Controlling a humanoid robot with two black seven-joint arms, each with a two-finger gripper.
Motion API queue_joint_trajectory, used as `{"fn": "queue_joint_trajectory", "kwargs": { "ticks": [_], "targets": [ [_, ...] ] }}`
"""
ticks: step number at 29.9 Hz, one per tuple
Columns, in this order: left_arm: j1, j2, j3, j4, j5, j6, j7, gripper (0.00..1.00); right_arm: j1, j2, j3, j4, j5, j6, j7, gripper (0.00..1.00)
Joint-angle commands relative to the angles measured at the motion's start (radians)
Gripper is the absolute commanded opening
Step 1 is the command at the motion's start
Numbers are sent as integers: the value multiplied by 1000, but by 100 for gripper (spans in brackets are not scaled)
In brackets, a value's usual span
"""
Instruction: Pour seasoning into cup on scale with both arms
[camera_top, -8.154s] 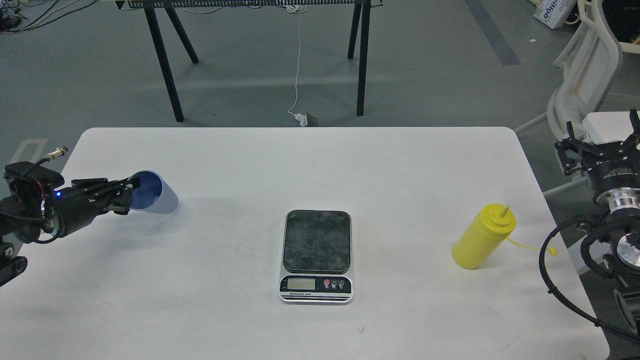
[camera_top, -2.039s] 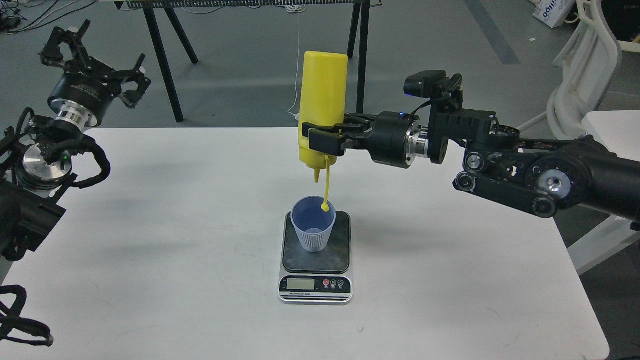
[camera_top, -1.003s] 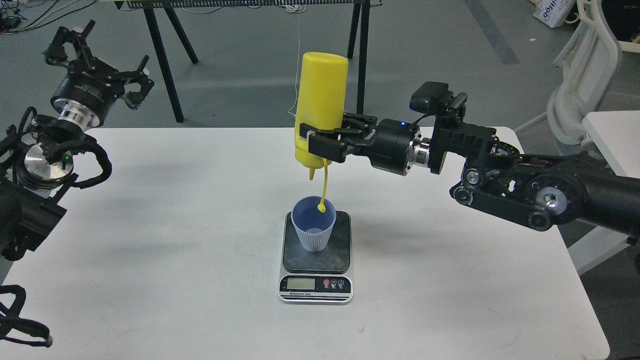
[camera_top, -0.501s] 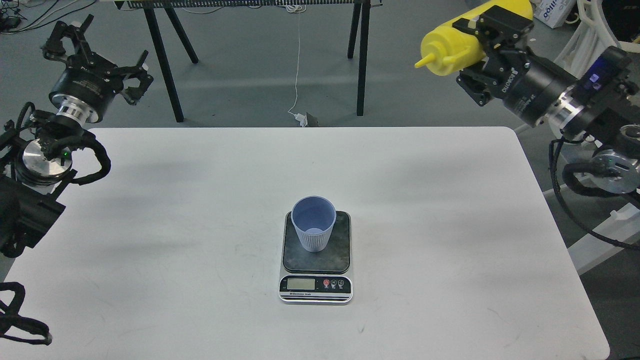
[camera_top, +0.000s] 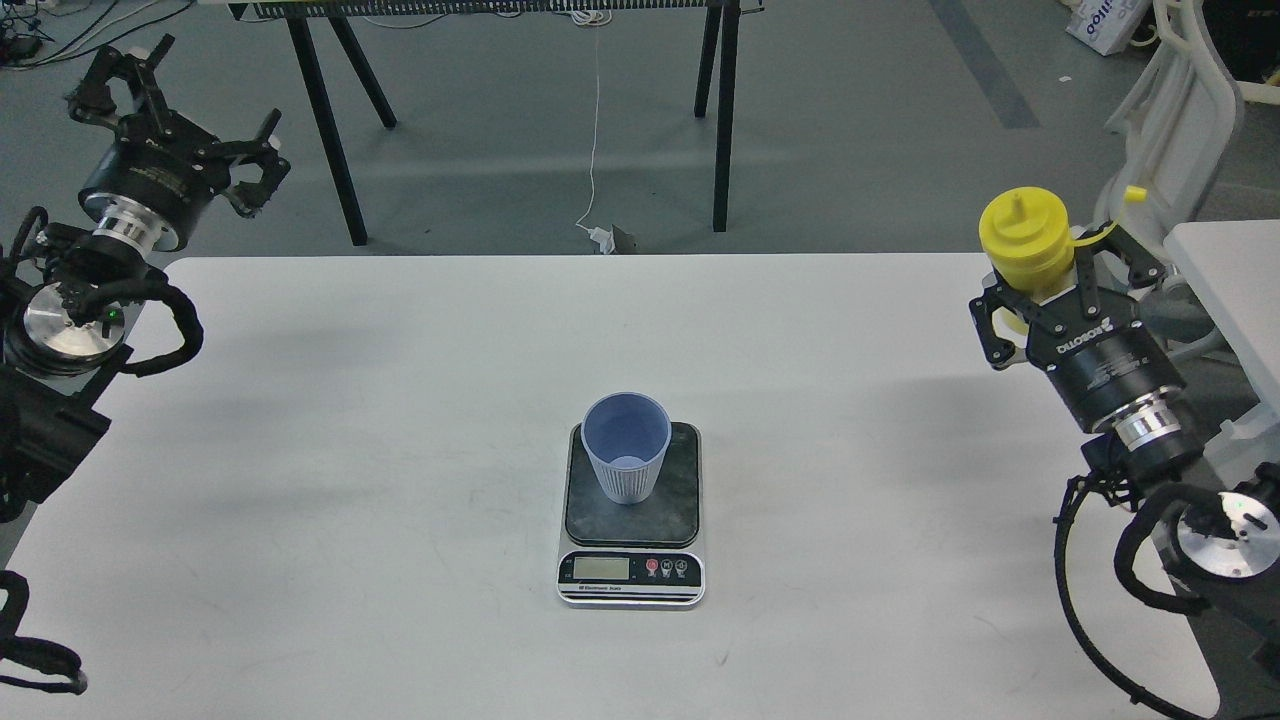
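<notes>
The cup (camera_top: 626, 447) stands upright on the scale (camera_top: 632, 512) mid-tabletop (camera_top: 400, 450). Off to the right edge, the right pincer (camera_top: 1040, 285) has its fingers clamped around the seasoning (camera_top: 1025, 238), nozzle up. The left pincer (camera_top: 165, 105) hangs spread wide and empty above the far left corner.

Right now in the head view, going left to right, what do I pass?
Left gripper, raised with fingers spread → ribbed blue-grey cup standing on the kitchen scale → yellow squeeze bottle held upright in the right gripper at the table's right edge.
</notes>
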Motion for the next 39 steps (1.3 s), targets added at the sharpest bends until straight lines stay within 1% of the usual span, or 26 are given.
{"fn": "queue_joint_trajectory", "kwargs": {
  "ticks": [1, 4, 11, 15, 28, 32, 34, 37, 39],
  "targets": [
    [3, 5, 0, -4, 0, 0, -1, 100, -112, 140, 113, -2, -2, 0, -2, 27],
    [5, 21, 1, -7, 0, 0, 0, 100, -149, 199, 142, -5, -8, 0, -5, 28],
    [3, 21, 1, -10, 0, 0, -1, 99, -224, 239, 185, -9, -2, 0, 21, 28],
    [3, 14, 1, -11, 0, 0, -1, 100, -279, 277, 211, -14, -8, 0, 19, 29],
    [-3, 24, 26, -11, 2, 0, -1, 100, -282, 320, 193, -156, -14, 0, 13, 38],
    [-4, 23, 26, -14, 2, 0, -1, 99, -287, 331, 190, -203, -14, 0, 10, 46],
    [-4, 23, 24, -16, 2, 0, -1, 99, -293, 331, 190, -203, -12, 0, 10, 55],
    [-6, 23, 24, -16, 0, 0, -1, 99, -308, 331, 191, -200, -14, 0, 10, 74],
    [-8, 23, 24, -16, 0, 0, -1, 100, -313, 331, 190, -200, -12, 0, 12, 82]
  ]
}}
